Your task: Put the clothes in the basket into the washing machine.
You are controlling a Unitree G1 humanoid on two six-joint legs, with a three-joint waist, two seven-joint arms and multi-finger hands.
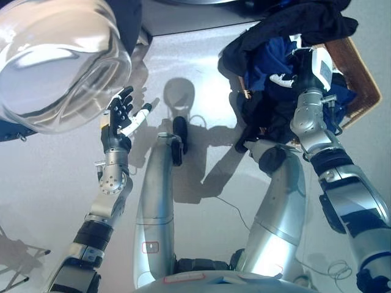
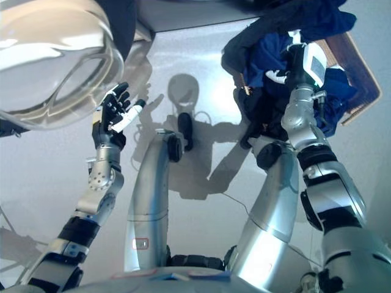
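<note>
A brown wicker basket (image 1: 357, 76) stands on the floor at the upper right, heaped with dark blue and black clothes (image 1: 272, 55) that spill over its left side. My right hand (image 1: 292, 72) reaches into the pile; its fingers are buried in the blue cloth. The washing machine's round glass door (image 1: 58, 61) hangs open at the upper left. My left hand (image 1: 122, 116) is raised just below and right of the door, fingers straight and spread, holding nothing. It also shows in the right eye view (image 2: 113, 113).
The grey floor (image 1: 201, 79) lies between the door and the basket. A dark edge of the machine (image 1: 195, 9) runs along the top. A black folding stand (image 1: 15, 262) shows at the lower left.
</note>
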